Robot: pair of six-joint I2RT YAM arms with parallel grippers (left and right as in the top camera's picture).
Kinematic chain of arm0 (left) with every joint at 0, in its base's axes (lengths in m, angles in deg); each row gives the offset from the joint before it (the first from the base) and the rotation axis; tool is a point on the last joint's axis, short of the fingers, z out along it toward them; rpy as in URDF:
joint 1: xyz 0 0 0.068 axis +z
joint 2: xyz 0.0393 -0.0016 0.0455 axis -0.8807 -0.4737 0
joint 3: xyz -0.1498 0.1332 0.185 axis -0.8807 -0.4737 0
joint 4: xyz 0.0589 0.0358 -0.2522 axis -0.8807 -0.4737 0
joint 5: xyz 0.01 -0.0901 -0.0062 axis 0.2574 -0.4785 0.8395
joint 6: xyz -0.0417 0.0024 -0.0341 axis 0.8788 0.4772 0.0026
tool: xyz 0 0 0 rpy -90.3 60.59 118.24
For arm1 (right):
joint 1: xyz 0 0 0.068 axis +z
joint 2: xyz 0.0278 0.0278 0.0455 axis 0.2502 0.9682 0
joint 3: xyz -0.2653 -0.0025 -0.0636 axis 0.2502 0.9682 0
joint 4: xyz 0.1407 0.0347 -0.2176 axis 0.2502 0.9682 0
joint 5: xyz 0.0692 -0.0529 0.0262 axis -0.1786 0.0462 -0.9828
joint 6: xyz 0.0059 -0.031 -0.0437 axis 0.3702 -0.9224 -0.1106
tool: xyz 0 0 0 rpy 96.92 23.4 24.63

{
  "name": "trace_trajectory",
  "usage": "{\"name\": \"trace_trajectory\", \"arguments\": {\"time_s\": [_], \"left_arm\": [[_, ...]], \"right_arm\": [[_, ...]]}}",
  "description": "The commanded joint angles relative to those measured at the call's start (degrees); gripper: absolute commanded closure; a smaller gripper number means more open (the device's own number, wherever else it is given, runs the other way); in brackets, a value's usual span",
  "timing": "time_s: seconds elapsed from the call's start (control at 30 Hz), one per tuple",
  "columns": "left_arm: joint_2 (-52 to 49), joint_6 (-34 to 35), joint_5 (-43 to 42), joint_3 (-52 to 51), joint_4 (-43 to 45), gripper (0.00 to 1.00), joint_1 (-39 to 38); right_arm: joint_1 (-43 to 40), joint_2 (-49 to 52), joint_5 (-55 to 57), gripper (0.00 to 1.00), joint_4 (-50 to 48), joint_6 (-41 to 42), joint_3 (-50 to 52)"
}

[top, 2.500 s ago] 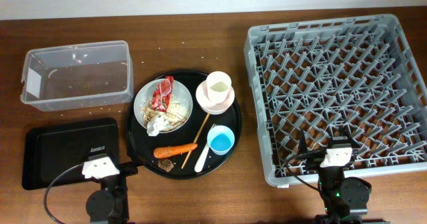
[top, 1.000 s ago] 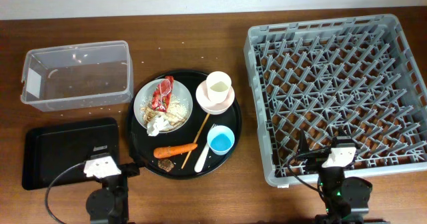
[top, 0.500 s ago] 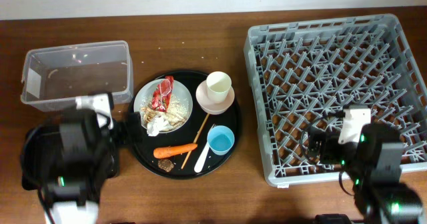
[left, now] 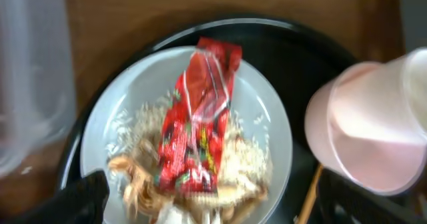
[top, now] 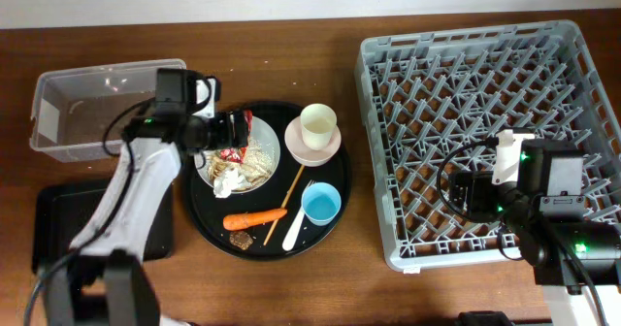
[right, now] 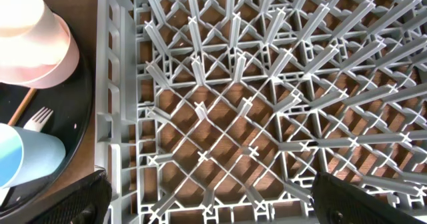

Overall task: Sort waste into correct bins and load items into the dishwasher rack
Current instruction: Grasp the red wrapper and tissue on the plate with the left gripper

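Observation:
A white plate [top: 210, 147] on the round black tray holds the red wrapper [top: 236, 137], crumpled tissue [top: 228, 179] and pale scraps [top: 258, 161]. My left gripper [top: 221, 130] hovers open and empty just above the wrapper [left: 200, 127], its fingers [left: 213, 204] on either side of it. The carrot [top: 255, 217], brown bit [top: 243, 239], blue cup [top: 320, 203] and fork [top: 294, 231] lie on the tray. The cream cup [top: 318, 125] stands in the pink bowl [top: 300, 151]. My right gripper [top: 468, 195] is open and empty [right: 210, 207] over the grey rack [top: 490, 74].
The clear tub [top: 107, 108] stands at the far left. The shallow black tray [top: 58, 231] lies in front of it, partly under my left arm. A wooden stick [top: 282, 204] lies on the round black tray [top: 335, 176]. The rack [right: 267, 97] holds nothing.
Both arms have lifted from the table's front edge. The left gripper has reached forward and right to the plate. The right gripper has risen and tilted above the rack's front left part.

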Motion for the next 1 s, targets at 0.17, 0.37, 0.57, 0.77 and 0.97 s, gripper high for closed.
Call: {"name": "trace_trajectory", "arguments": {"time_s": [0.17, 0.37, 0.57, 0.77, 0.97], "left_arm": [[-12.0, 0.1, -0.3, 0.8, 9.3, 0.17, -0.2], [-14.3, 0.1, -0.3, 0.8, 9.0, 0.46, -0.9], [-14.3, 0.1, -0.2, 0.8, 8.1, 0.93, -1.1], [-12.3, 0.1, -0.3, 2.4, 6.5, 0.99, -1.1], [3.7, 0.1, 9.7, 9.1, 5.9, 0.99, 4.6]], "right_arm": [[0.3, 0.4, 0.7, 0.01, 0.9, 0.5, -1.2], [0.3, 0.9, 0.7, 0.02, 0.9, 0.5, -1.2], [0.3, 0.9, 0.7, 0.01, 0.9, 0.5, -1.2], [0.3, 0.9, 0.7, 0.01, 0.9, 0.5, -1.2], [0.3, 0.9, 0.7, 0.01, 1.1, 0.5, -1.2]]}}
